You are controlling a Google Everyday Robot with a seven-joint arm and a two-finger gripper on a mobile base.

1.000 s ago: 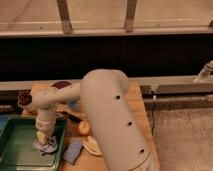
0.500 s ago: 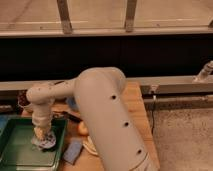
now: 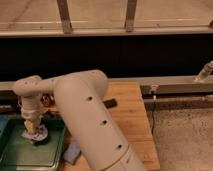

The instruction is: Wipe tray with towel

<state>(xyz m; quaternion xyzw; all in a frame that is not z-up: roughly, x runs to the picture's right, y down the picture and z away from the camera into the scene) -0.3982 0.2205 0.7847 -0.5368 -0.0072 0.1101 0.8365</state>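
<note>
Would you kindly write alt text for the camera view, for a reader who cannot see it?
A beige robot arm reaches down, its gripper holding a crumpled grey towel just above the floor of a green plastic tray. The tray sits at the left of a wooden table, beside a small grey-blue object.

A crumpled grey towel [image 3: 35,135] hangs from the gripper over the green tray [image 3: 27,154].

gripper [image 3: 33,127] and towel [image 3: 35,135] farther left
</note>
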